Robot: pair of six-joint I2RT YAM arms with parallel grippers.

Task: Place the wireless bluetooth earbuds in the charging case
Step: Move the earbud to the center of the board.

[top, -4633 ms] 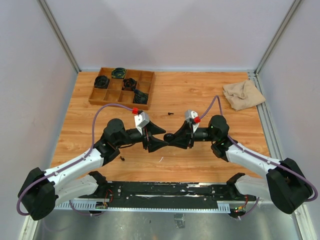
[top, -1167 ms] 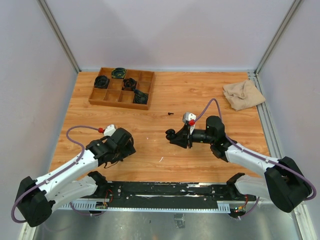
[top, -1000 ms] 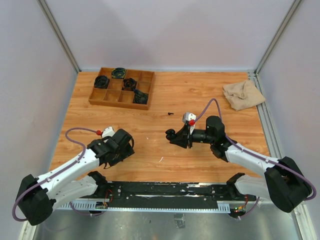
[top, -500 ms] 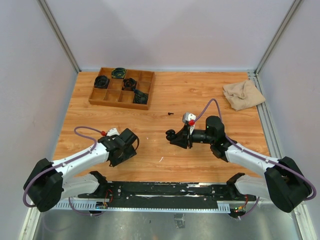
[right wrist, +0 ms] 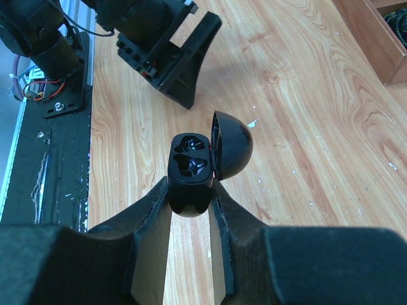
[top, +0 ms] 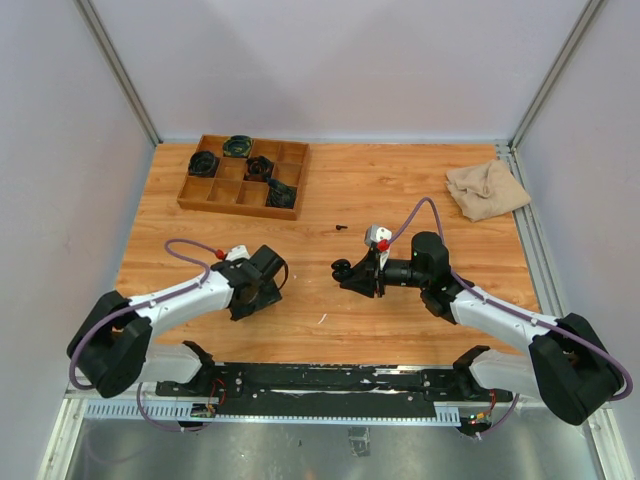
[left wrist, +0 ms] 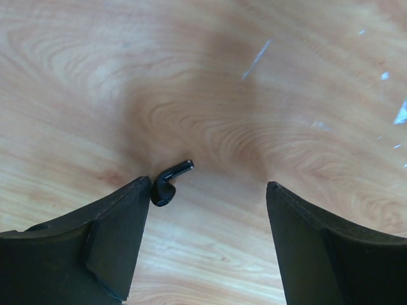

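Low in the left wrist view, the left gripper (left wrist: 206,190) hangs close above the wooden table (left wrist: 267,95) with its jaws spread wide, holding nothing. One black earbud (left wrist: 169,184) lies flat on the boards just inside the finger (left wrist: 108,235) at the lower left of the frame, almost touching its tip, with its stem pointing up and to the right. The wide opening makes sense, since so small and low a piece needs a finger on each side before any squeeze. As it lies now, it sits hard by one finger rather than midway between the two, so I judge a small sideways shift is needed before closing.

Near the centre of the top view, the right gripper (top: 350,272) pinches the charging case (right wrist: 189,175) by its lower body, fingers pressed against both sides. The hinged lid (right wrist: 233,143) stands open, swung to the right in the right wrist view, and the two sockets face toward the left arm. The case seems to be held this way as a steady, open target for the earbud. Whether either socket is already filled I cannot tell, as both look dark and glossy.

A tiny dark piece (top: 341,227) lies above the case in the top view, too small to identify. At upper left a wooden tray (top: 230,208) holds several dark round items, and a beige cloth (top: 487,188) sits at upper right.
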